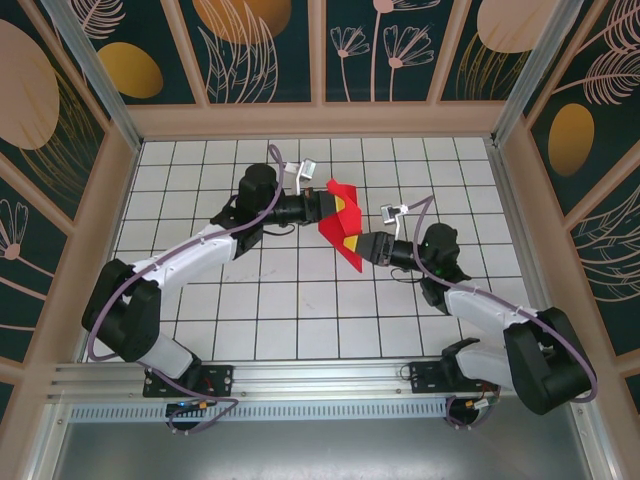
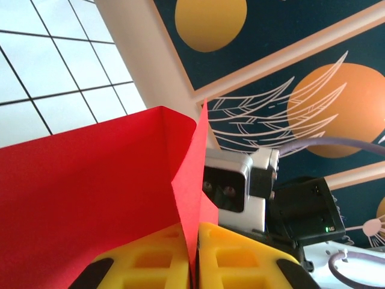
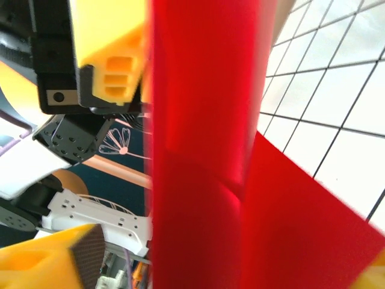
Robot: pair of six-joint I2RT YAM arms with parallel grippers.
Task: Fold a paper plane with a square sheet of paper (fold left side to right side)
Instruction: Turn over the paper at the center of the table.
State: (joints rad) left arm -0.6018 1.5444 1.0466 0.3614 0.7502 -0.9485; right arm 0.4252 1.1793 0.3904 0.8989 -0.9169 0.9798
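The square sheet of paper (image 1: 345,190) is bright red, partly folded with creases, and hangs in the air above the middle of the white grid table (image 1: 300,310). My left gripper (image 1: 338,210) reaches in from the left, its yellow fingers shut on a folded edge of the sheet (image 2: 90,198), pinched at the gripper (image 2: 196,256). My right gripper (image 1: 352,245) comes from the lower right. In the right wrist view its fingers (image 3: 45,259) stand wide apart, the gripper (image 3: 210,274) open with the red sheet (image 3: 198,150) standing between them.
Wooden frame walls with dark floral panels (image 1: 270,40) enclose the table on three sides. The left arm (image 1: 190,255) and right arm (image 1: 490,310) stretch over the near half of the grid. The left gripper's yellow finger (image 3: 111,42) is close in front of the right wrist camera.
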